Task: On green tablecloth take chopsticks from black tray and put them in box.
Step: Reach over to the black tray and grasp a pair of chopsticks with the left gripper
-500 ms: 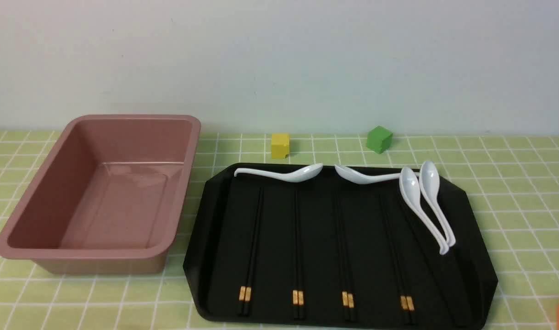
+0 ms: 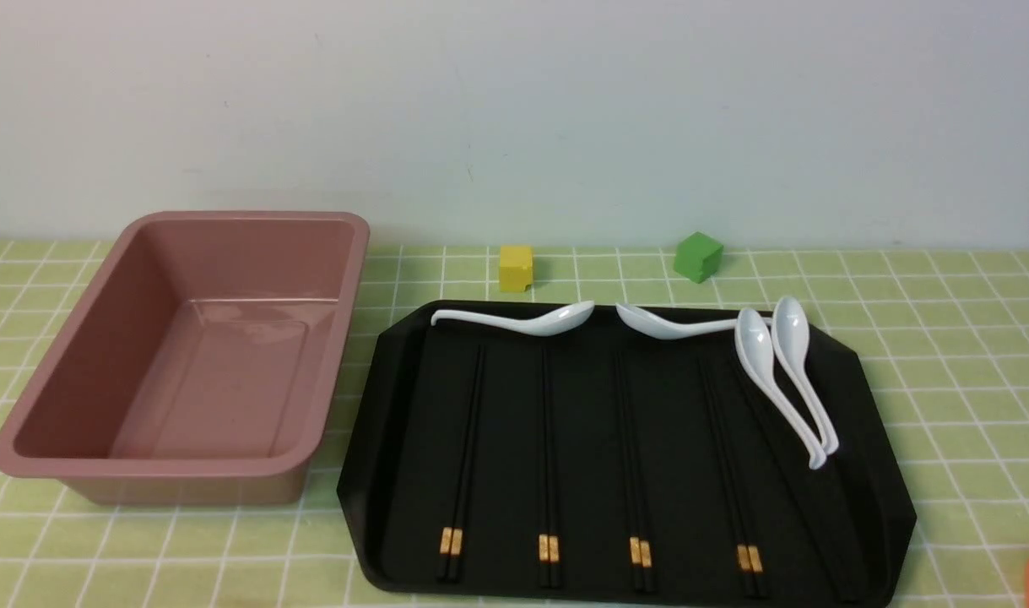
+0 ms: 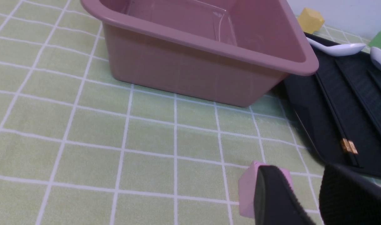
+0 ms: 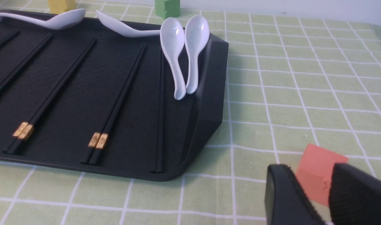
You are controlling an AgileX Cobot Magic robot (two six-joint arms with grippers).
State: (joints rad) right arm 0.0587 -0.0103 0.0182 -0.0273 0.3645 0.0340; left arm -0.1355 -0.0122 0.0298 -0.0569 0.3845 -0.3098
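Observation:
Several pairs of black chopsticks point(image 2: 466, 447) with gold bands lie side by side, lengthwise, on the black tray point(image 2: 590, 405) on the green tablecloth point(image 2: 945, 380). The pink box point(image 2: 227, 217) stands empty to the tray's left. Neither gripper shows in the front view. In the left wrist view my left gripper point(image 3: 303, 175) is open, low over the cloth near the box point(image 3: 190, 68) and the tray's corner point(image 3: 306, 103). In the right wrist view my right gripper point(image 4: 312, 175) is open over the cloth, off the tray's right rim point(image 4: 209, 93), with chopsticks point(image 4: 115, 109) beyond it.
Several white spoons point(image 2: 522, 319) lie along the tray's far edge and right side. A yellow cube point(image 2: 515, 268) and a green cube point(image 2: 697, 257) stand behind the tray. A pink cube point(image 3: 248, 190) sits by my left gripper, an orange cube point(image 4: 318, 165) just beyond my right one.

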